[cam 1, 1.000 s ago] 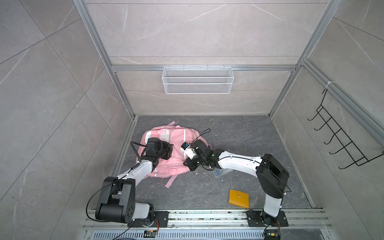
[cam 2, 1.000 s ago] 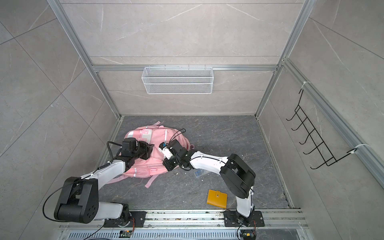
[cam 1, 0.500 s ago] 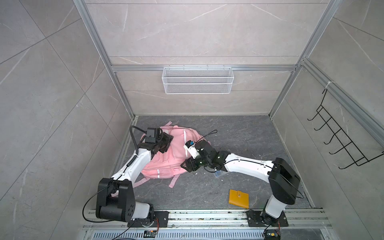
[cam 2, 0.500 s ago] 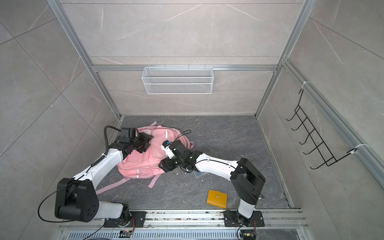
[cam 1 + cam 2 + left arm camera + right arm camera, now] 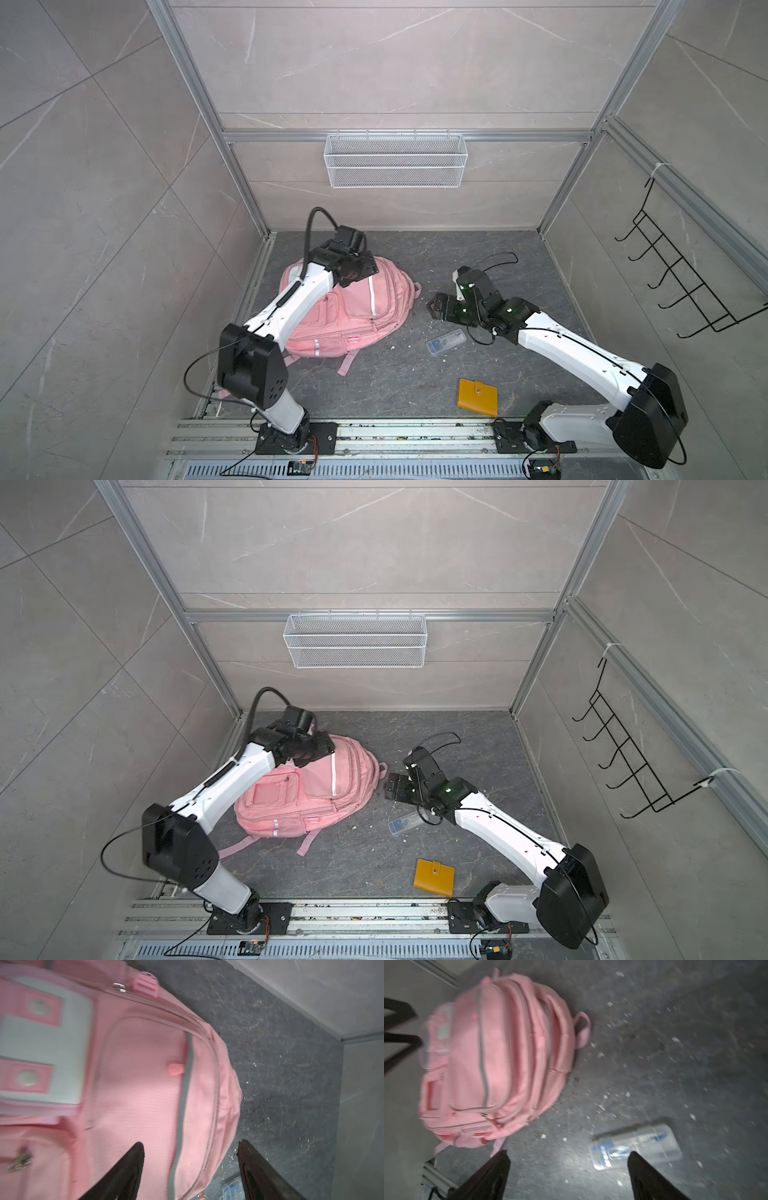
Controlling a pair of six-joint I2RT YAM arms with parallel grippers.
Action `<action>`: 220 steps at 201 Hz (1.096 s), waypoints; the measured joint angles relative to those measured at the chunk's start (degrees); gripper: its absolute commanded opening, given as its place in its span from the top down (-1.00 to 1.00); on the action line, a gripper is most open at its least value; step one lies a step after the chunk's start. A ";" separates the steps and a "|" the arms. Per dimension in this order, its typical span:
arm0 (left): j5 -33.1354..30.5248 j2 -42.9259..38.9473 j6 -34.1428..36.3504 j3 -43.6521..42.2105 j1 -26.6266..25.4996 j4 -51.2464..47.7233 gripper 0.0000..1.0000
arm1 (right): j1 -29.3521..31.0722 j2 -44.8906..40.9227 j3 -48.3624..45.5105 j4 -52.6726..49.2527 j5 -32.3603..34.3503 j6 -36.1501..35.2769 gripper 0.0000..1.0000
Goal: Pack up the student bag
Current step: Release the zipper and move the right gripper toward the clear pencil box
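Note:
The student bag (image 5: 353, 309) (image 5: 309, 796) is a pink fabric backpack lying front-up on the dark floor at the left, its straps trailing toward the front. My left gripper (image 5: 359, 270) (image 5: 316, 752) hovers over the bag's top end. In the left wrist view its jaws (image 5: 190, 1145) stand wide apart above the bag's (image 5: 145, 1084) fabric, holding nothing. My right gripper (image 5: 436, 305) (image 5: 390, 787) is open over bare floor just right of the bag, apart from it. In the right wrist view the gripper (image 5: 568, 1152) has only floor between its fingers, with the bag (image 5: 500, 1059) beyond.
A clear plastic case (image 5: 445, 341) (image 5: 405, 823) (image 5: 635, 1147) with blue contents lies on the floor beside the right gripper. A yellow wallet (image 5: 478, 397) (image 5: 434, 877) lies near the front rail. A white wire basket (image 5: 395, 166) hangs on the back wall, a black hook rack (image 5: 681, 286) on the right wall.
Both grippers have opened and let go of the bag, which now rests on the floor. The right arm has drawn back to the right; the left gripper has moved to the bag's far end.

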 measured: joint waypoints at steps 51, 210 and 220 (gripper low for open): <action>-5.57 13.31 4.15 9.60 -6.23 -5.90 -0.30 | -2.25 -0.04 -4.98 -6.38 -1.14 5.25 -0.85; -10.56 21.94 5.90 11.82 -7.19 -10.67 0.24 | -9.07 13.22 -10.54 5.11 -6.54 9.66 -0.74; -10.58 22.18 5.81 11.80 -7.19 -10.64 0.43 | -9.31 13.51 -10.38 6.08 -6.73 9.64 -0.71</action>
